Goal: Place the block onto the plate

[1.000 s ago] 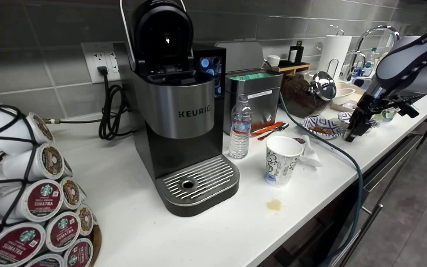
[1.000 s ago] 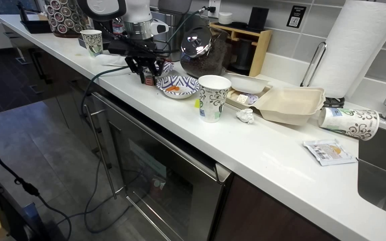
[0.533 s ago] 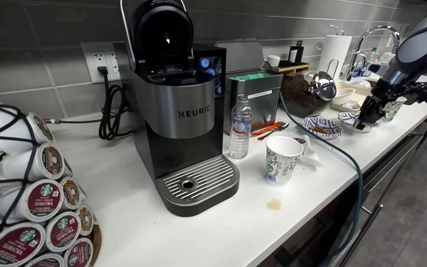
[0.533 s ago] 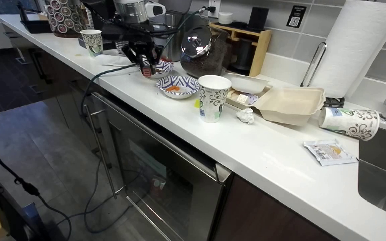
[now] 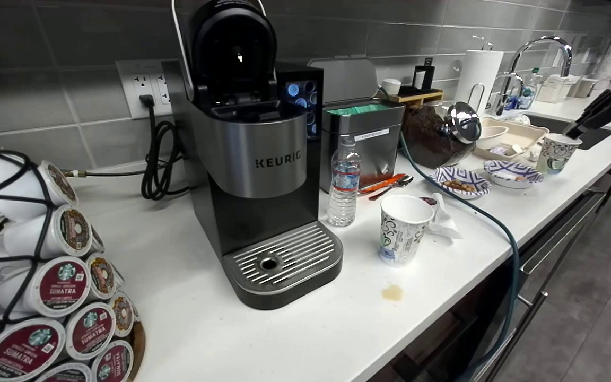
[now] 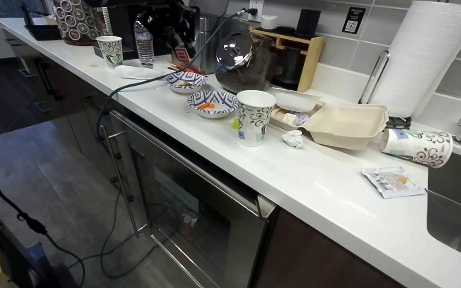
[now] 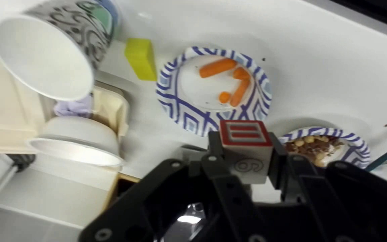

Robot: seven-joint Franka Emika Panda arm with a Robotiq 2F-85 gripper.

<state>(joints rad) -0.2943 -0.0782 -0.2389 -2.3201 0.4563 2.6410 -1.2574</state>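
Higher above the counter [image 7: 314, 50] than 1 second ago, our gripper [image 7: 246, 149] now carries the red-and-white block [image 7: 250, 168], its 2 fingers [image 7: 278, 158] drawn in to the block's width and pinching its sides. Through the wrist view we see the plate [image 7: 170, 89] with carrots [image 7: 217, 68] below and beyond the fingertips, the yellow block [image 7: 141, 58] farther out to their left, and another patterned plate [image 7: 356, 151] to their right.

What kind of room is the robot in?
Probably a kitchen, maybe one in an office. The clues are the coffee machine, the coffee pods piled up near it, and the sink.
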